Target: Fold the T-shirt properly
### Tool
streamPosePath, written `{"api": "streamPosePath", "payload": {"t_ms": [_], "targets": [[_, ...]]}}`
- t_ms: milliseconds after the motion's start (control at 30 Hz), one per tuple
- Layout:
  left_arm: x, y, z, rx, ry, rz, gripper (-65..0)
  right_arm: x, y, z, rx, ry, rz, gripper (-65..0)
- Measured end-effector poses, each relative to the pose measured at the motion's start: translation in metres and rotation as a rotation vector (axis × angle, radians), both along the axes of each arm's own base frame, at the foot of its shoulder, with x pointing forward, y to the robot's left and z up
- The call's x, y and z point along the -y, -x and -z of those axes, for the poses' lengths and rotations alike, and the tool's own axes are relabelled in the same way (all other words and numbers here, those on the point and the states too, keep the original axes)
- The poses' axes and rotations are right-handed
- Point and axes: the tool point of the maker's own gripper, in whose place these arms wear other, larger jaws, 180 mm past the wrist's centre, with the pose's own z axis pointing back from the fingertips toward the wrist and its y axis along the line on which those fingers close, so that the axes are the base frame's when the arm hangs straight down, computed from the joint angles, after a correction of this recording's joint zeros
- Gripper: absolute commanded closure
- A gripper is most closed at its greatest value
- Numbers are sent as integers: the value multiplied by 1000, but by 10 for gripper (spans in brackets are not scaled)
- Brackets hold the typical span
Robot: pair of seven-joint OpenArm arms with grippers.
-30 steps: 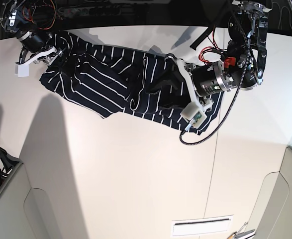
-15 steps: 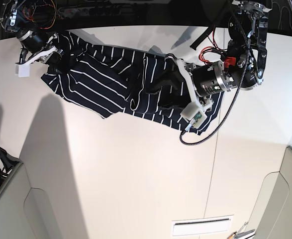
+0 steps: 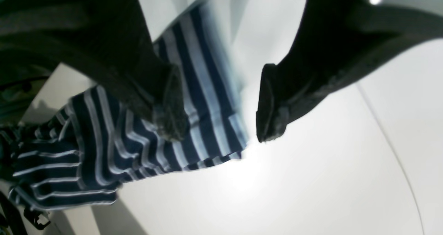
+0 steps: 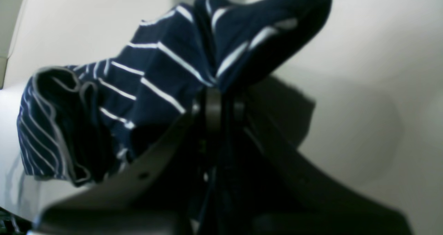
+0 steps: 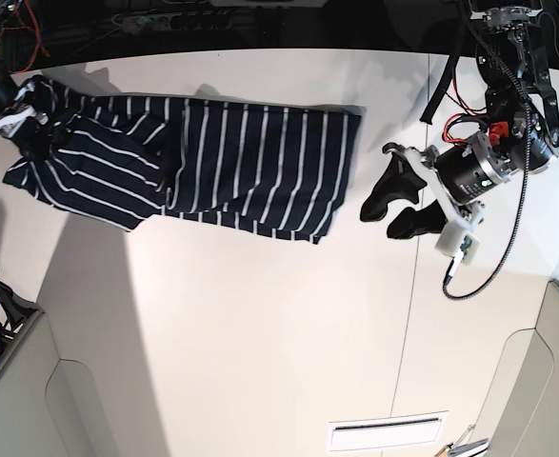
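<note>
While the shirt (image 5: 212, 157) is being stretched flat across the far half of the table (image 5: 260, 324), its left end in the base view is being held by the right gripper (image 5: 17, 119) at the table's far left corner. In the right wrist view the jaws are being pressed together on a bunched fold of the striped cloth (image 4: 166, 72), which is being lifted clear of the tabletop there. Further right in the base view, the cloth is being laid out with its stripes running across its width, and its right edge is being left unheld. Just beyond that edge, apart from the cloth, the left gripper (image 5: 400, 202) is being held above the bare table. In the left wrist view its fingers (image 3: 273, 103) are being kept wide apart with nothing between them, and the shirt's edge (image 3: 207, 100) is being seen behind them.
</note>
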Motion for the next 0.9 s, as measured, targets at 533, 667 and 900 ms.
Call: {"api": "streamPosePath", "payload": {"t_ms": [533, 667, 900], "targets": [[9, 32, 78, -295, 106, -29, -357, 6, -57, -64, 134, 59, -133, 0], [30, 40, 83, -321, 109, 34, -357, -27, -66, -72, 172, 53, -206, 0], [68, 58, 89, -351, 110, 153, -357, -104, -68, -92, 258, 59, -350, 0]]}}
